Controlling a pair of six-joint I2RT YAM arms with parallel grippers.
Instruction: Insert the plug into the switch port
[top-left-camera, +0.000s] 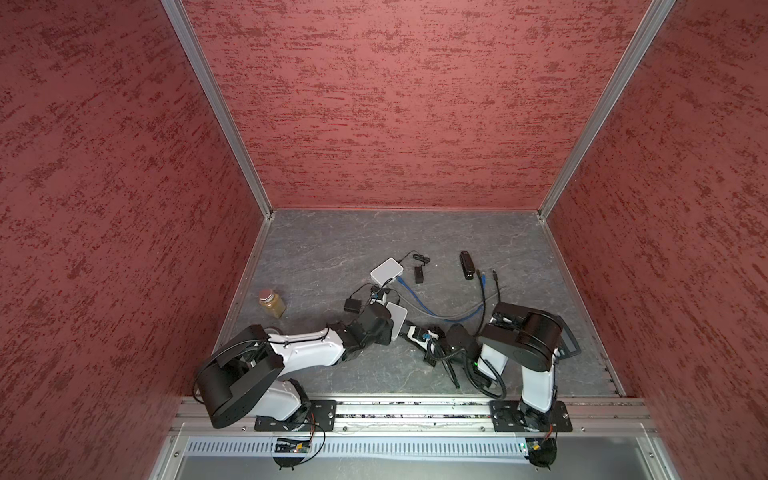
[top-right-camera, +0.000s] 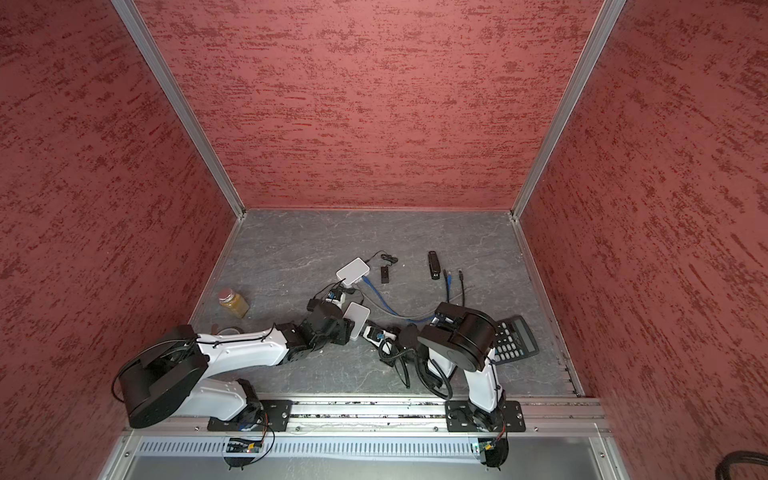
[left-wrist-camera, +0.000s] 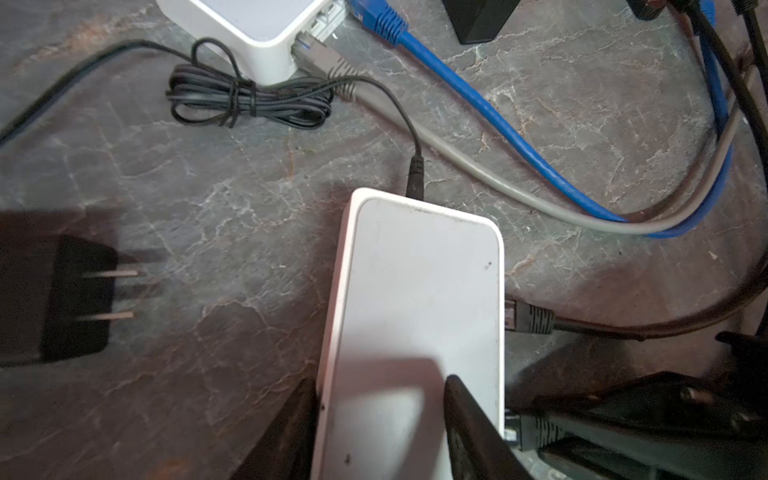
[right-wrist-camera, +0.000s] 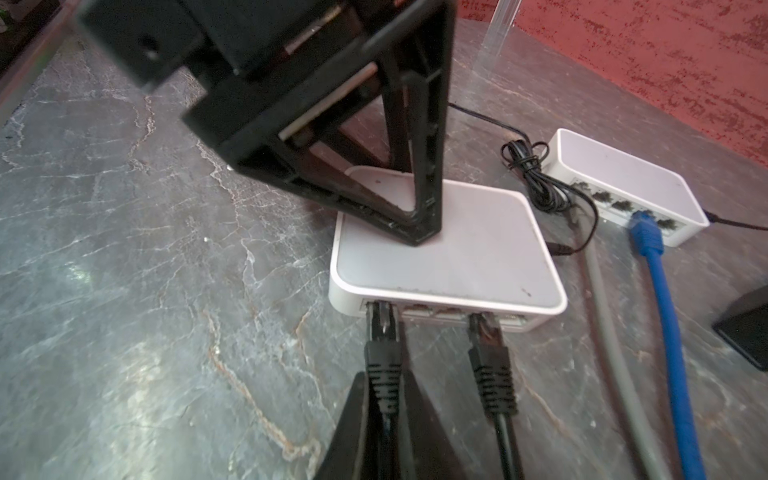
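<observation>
Nearest you, the right claw (right-wrist-camera: 385, 384) is pressed together on the ribbed boot of the black plug (right-wrist-camera: 382, 332). The plug's nose is at the mouth of the end port on the white switch (right-wrist-camera: 449, 257). Its latch tab shows outside the housing, so you cannot tell whether it has gone fully home. In a top view the switch (top-left-camera: 397, 316) lies at about ten o'clock from that claw. The plug's long axis runs along the same four-to-ten line, square to the port face, so your next move looks like a straight push along it with no sideways drift. The right arm is the nearer one and it has the plug. The left claw (left-wrist-camera: 380, 380) reaches in from about eight o'clock, half spread, one finger along the switch's edge and the other resting on its lid. That reads as a brace rather than a pinch, and it should stop the box sliding on the bench (right-wrist-camera: 124, 249). A second black plug (right-wrist-camera: 492, 365) sits farther along the same face; keep clear of it. Beyond, near twelve o'clock, another white switch (right-wrist-camera: 623, 187) carries a blue cable (right-wrist-camera: 665, 311).
</observation>
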